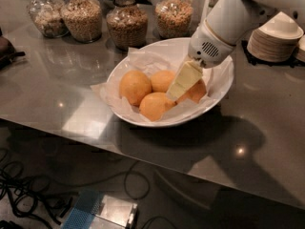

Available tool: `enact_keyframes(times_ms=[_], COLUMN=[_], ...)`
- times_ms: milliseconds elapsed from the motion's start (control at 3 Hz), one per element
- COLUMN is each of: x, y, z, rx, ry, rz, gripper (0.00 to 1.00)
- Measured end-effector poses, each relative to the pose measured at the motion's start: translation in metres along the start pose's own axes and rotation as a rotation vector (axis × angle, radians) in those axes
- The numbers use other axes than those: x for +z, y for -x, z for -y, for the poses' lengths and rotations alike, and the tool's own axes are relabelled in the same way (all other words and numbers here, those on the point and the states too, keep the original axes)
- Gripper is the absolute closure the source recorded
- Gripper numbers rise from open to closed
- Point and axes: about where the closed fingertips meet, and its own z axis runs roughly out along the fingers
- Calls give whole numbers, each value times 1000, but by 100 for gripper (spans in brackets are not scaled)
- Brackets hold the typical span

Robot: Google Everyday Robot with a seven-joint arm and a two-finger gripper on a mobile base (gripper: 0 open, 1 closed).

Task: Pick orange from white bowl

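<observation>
Floor below the near edge of the table [57, 109]: loose cables [28, 194] and a small metal box [102, 211].

On the table, about midway between the near and far edges: white bowl [220, 87], lined with crinkled paper [112, 87]. Four oranges inside. The orange [135, 86], the largest, sits at the bowl's left side, clear of the hand. The three smaller oranges [156, 105] are bunched to its right.

Hand [174, 95] points down into the bowl's right half, tip low between the front and right small oranges. How far open: cannot tell. Nothing seen lifted.

Far edge: four glass jars [127, 25] of grain. Far right corner: stack of small white dishes [275, 42].
</observation>
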Motion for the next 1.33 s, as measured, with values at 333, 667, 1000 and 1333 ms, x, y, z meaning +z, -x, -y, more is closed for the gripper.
enact_keyframes(times_ms=[333,667,1000,1333], x=[15,14,32,28], y=[0,1,-15,-13], z=[-7,-8,-19,-20], rx=[-2,-2,14,16], ry=[11,11,14,4], rz=[-8,-8,-68,-71], gripper=[14,0,4,7])
